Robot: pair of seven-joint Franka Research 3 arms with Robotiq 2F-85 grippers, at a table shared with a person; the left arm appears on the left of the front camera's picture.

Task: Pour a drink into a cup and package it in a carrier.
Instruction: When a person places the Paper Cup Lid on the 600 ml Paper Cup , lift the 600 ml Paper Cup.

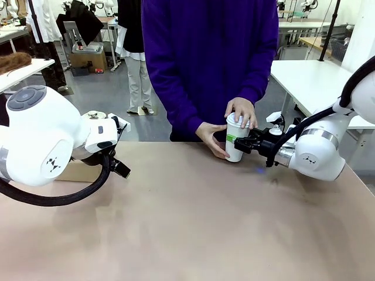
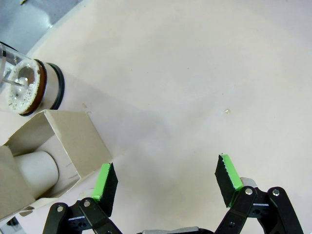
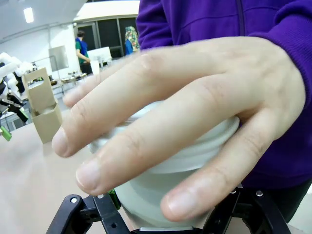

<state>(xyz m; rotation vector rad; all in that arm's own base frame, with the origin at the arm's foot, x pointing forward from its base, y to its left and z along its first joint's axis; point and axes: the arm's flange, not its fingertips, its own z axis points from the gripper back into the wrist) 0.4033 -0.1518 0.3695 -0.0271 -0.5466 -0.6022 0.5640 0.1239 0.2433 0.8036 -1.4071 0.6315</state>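
Front view: gripping the cup (image 1: pixel 234 153) at mid-height with the right gripper (image 1: pixel 238 142), green pads (image 1: pixel 231 138) pressed against its sides, jaws closed on it, base down on the table (image 1: pixel 187 222). Pressing on the cup's white lid (image 1: pixel 233 120) from above with one hand (image 1: pixel 241 110) of the person; cupping the side of the cup away from that gripper with the other hand (image 1: pixel 211 137).

Well apart from the cup, toward the robot's left: hanging low over the table with the left gripper (image 2: pixel 168 178), jaws spread wide and holding nothing. Just beside that gripper, equally far from the cup: the carrier (image 2: pixel 73 139), with a pale cylinder (image 2: pixel 36 168) lodged in one compartment, and next to it a glass pitcher (image 2: pixel 34 87); cannot tell whether touching.

From the right wrist: spread fingers (image 3: pixel 146 146) draped across the lid, the cup's white wall underneath, the carrier small and far off beyond the cup.
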